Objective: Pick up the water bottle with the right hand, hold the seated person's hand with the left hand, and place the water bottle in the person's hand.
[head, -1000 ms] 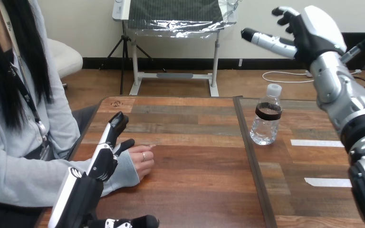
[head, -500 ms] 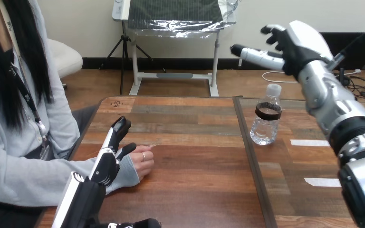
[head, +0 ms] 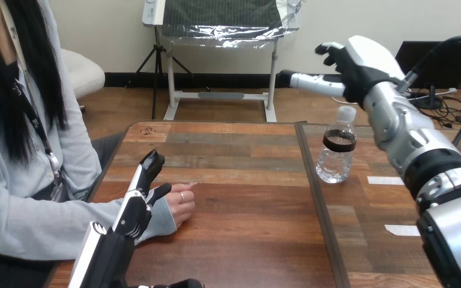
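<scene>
Head view: right hand (head: 363,63) spread above water bottle (head: 335,150) (untouched); left hand (head: 133,211) fingers (head: 147,168) straight.

The head view looks from over the 6 o'clock edge of the tabletop (head: 246,240), forward and down toward 12 o'clock, close in. The left robot hand (head: 111,252) enters at 7 o'clock and the right arm (head: 432,162) at 4 o'clock. The person (head: 18,198) sits at 9 o'clock.

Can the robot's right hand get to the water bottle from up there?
Probably yes. The right hand hangs above the water bottle with its fingers open, holding nothing. The bottle stands upright on the table with bare wood all round it, so nothing seems to block the way down.
</scene>
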